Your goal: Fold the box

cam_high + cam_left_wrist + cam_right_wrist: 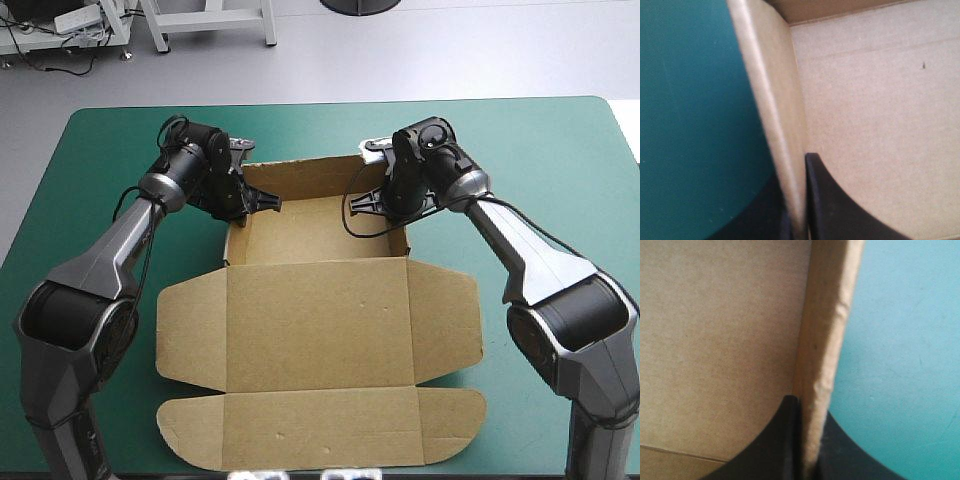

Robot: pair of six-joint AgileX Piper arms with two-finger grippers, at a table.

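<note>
Lid (318,330) of box (320,232) flat toward table (530,140) near edge; left gripper (796,200), right gripper (809,412) clamped on side walls (772,100); keep your pinches level.

Box (315,320): brown board, matt, faintly fibrous, with small dents on the flat lid; cut edge at its 12 o'clock rough. Cover (540,150), at the box's 2 o'clock: teal-green, smooth, low sheen. Fingers (840,210): black, smooth, matt. Arm shells (120,250): grey, satin gloss.

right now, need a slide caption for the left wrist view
Left end effector pinching the box by a raised side wall, teal-green cover outside it
</note>
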